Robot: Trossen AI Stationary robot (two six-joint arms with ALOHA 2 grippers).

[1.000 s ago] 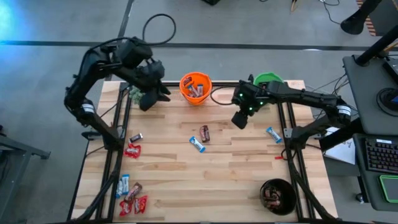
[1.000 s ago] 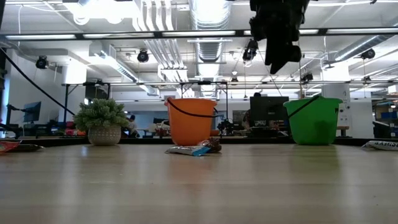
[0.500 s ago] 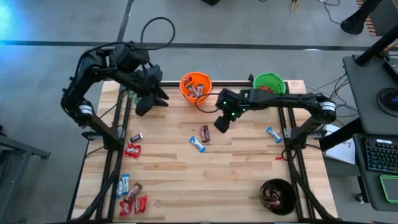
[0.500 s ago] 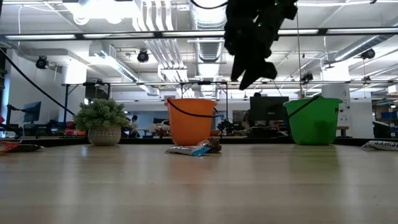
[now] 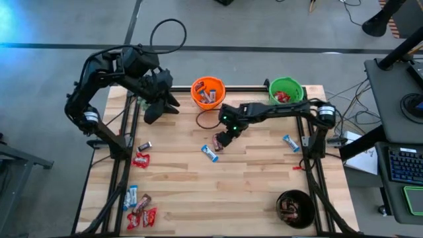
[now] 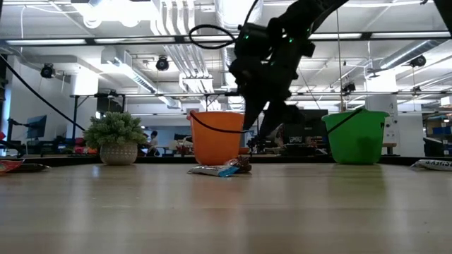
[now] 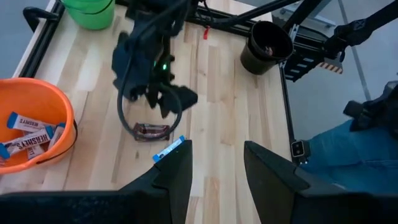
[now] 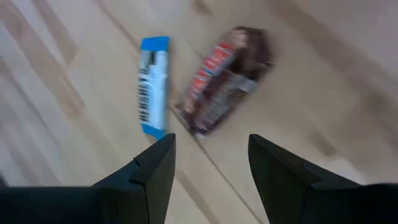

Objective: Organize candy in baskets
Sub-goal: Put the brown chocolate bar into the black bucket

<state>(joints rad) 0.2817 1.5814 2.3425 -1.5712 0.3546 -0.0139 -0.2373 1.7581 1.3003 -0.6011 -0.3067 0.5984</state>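
High view, left gripper [image 5: 160, 104] at the worktop's far left corner, fingers spread and empty, orange basket [image 5: 208, 93] at the far edge, right gripper [image 5: 221, 139] low over a brown candy [image 5: 217, 143] mid-worktop, fingers spread, blue candy [image 5: 209, 153] just beside, green basket [image 5: 286, 90], black basket [image 5: 295, 208] near right corner.

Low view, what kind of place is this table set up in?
Probably an open lab or office workspace: exposed ceiling ducts and strip lights overhead, desks with monitors behind the table, and a keyboard on a side desk.
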